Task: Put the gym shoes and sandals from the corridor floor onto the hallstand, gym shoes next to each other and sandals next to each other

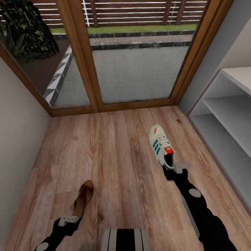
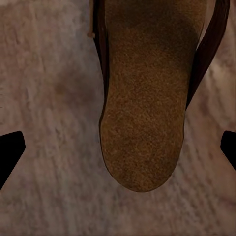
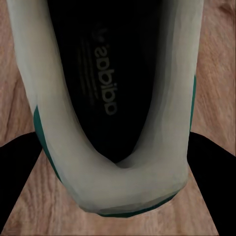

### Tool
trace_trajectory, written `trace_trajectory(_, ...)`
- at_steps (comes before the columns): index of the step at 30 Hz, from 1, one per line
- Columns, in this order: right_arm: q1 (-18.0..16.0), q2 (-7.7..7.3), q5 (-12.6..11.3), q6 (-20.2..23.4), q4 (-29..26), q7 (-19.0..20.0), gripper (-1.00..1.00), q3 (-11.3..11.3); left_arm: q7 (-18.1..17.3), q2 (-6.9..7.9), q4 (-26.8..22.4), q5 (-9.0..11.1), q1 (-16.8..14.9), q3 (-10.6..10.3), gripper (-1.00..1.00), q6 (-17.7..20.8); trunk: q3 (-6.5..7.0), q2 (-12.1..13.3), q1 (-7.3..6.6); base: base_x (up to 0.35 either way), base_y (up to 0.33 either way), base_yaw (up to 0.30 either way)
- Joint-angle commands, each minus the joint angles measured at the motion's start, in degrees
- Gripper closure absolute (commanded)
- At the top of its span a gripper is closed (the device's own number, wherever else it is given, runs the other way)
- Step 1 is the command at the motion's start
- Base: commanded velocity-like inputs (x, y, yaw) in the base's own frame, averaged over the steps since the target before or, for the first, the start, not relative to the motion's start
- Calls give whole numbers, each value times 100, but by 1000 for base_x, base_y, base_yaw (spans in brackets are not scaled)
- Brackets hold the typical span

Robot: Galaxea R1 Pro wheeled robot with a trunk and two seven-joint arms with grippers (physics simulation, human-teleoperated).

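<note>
The right tool (image 1: 173,168) sits at the heel of a cream-white gym shoe (image 1: 161,146), its dark fingers (image 3: 22,167) on either side of the heel collar in the right wrist view; whether they press the shoe or merely flank it cannot be told. The shoe's heel is hidden behind the tool from the head camera, and the wrist camera cuts off everything forward of the insole print. The left tool (image 1: 69,220) hangs over the heel end of a brown sandal (image 1: 83,198), fingers (image 2: 10,152) wide apart and clear of it; the left wrist view shows only the rounded end of the tan insole and crops the straps. Both shoes lie on the corridor floor (image 1: 115,157), the gym shoe near the hallstand (image 1: 226,122), which runs along the floor's right edge and is cut off by the frame. The floor's far edge meets a wood-framed glass door (image 1: 132,69).
</note>
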Motion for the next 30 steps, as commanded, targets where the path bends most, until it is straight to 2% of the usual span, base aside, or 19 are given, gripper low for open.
trace_trajectory(1,-1,-3,41,268,-258,20,100,1,-37,-1,3,-41,-4,44,-100,-19,-4,-1,-1,0,0,0)
trace_trajectory(2,-1,-3,43,399,-365,20,100,0,-37,1,3,-41,-3,46,-100,-19,-4,-1,-1,0,0,0)
trace_trajectory(5,-1,4,43,1231,-810,20,100,-4,-37,-3,3,-44,-4,59,-100,-19,-4,-1,-1,0,0,0)
trace_trajectory(8,-1,0,42,1501,-902,21,100,-11,-37,-4,3,-48,-8,63,-100,-19,-70,-5,7,0,0,0)
trace_trajectory(19,-1,30,33,1592,-877,37,100,-11,-37,-17,3,-66,-7,64,-100,-28,-322,-20,35,0,0,0)
trace_trajectory(30,-1,32,32,1593,-874,37,100,-13,-37,-10,-5,-59,-10,64,-100,-28,-656,-35,64,0,0,0)
